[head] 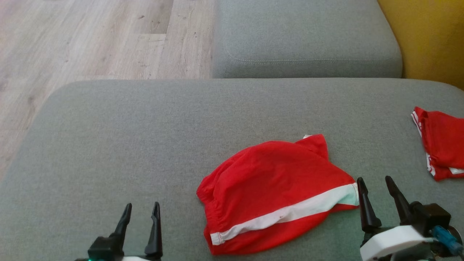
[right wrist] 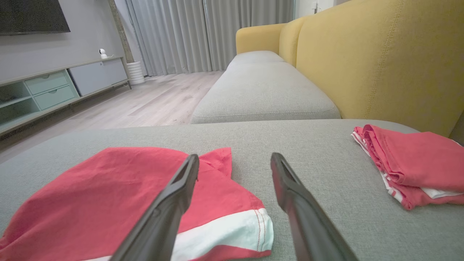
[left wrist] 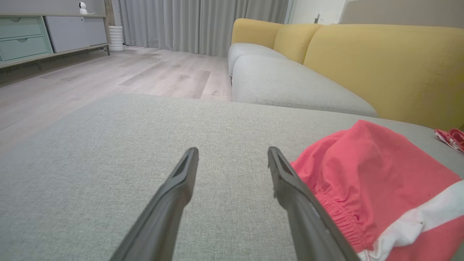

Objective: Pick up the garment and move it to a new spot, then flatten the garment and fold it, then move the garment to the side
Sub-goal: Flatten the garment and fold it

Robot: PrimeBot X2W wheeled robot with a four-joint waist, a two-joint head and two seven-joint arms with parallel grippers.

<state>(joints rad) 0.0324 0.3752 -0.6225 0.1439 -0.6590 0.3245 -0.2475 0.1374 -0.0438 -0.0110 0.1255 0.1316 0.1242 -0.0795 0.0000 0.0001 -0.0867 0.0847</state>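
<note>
The garment (head: 275,188), red shorts with a white band, lies loosely rumpled on the grey cushion (head: 145,145) between my two arms. It also shows at the right of the left wrist view as the garment (left wrist: 362,181) and at the lower left of the right wrist view as the garment (right wrist: 108,195). My left gripper (head: 141,210) stands open to its left, apart from it, with nothing between the fingers. My right gripper (head: 375,183) is open just off the garment's right end, its left finger (head: 364,203) close to the white band.
A second red garment (head: 440,148), folded, lies at the cushion's right edge. Beyond the cushion sits another grey seat (head: 304,40) with a yellow backrest (head: 431,36). Wooden floor (head: 90,40) lies to the left and far side.
</note>
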